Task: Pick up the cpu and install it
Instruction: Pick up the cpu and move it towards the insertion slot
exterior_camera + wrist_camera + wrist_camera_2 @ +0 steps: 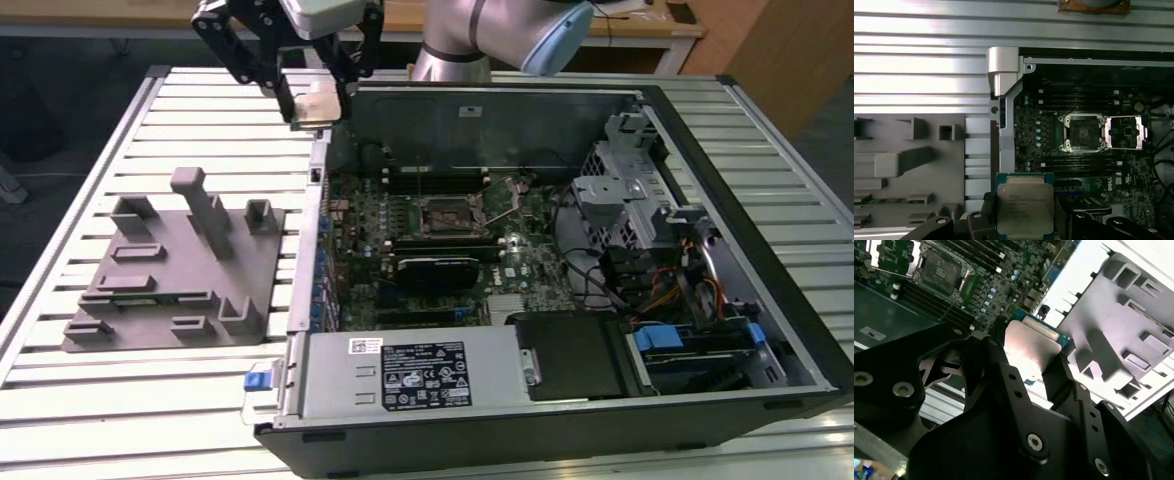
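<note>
1. When scanning from the exterior view's left, find grey fixture (160,270) flat on the table (80,400), just beside the computer case (507,125).
2. Note gripper (318,102) clamped on the cpu (320,106), raised above the case's far fixture-side corner.
3. Locate motherboard socket (451,210) inside, with retention frame swung open.

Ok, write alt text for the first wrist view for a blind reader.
The gripper holds the cpu by its edges, metal top facing the camera, above the edge of an open computer case. Inside the case the socket stands open, and a grey fixture sits on the slatted table.
</note>
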You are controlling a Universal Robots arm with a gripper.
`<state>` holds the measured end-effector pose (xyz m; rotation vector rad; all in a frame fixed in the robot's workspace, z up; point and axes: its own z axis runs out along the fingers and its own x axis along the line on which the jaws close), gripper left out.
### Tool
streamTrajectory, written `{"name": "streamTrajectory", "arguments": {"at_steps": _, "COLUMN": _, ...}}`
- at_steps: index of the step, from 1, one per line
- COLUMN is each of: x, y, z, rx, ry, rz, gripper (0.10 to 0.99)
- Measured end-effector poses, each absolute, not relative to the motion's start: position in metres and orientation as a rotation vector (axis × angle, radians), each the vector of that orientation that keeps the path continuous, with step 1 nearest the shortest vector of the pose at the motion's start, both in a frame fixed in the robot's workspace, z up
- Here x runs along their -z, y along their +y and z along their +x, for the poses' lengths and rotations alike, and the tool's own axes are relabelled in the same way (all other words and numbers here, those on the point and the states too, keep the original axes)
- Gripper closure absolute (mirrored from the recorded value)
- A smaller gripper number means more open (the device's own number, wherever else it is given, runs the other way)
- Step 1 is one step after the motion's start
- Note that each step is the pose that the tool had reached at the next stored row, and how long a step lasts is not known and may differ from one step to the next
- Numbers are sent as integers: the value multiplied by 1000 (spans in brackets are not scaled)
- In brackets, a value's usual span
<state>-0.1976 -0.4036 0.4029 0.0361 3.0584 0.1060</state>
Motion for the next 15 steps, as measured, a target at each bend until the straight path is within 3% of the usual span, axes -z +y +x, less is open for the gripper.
{"name": "streamTrajectory", "arguments": {"at_steps": 15, "x": -403, "y": -404, "z": -154, "rx": -106, "ry": 3058, "rz": 36, "gripper": 545}}
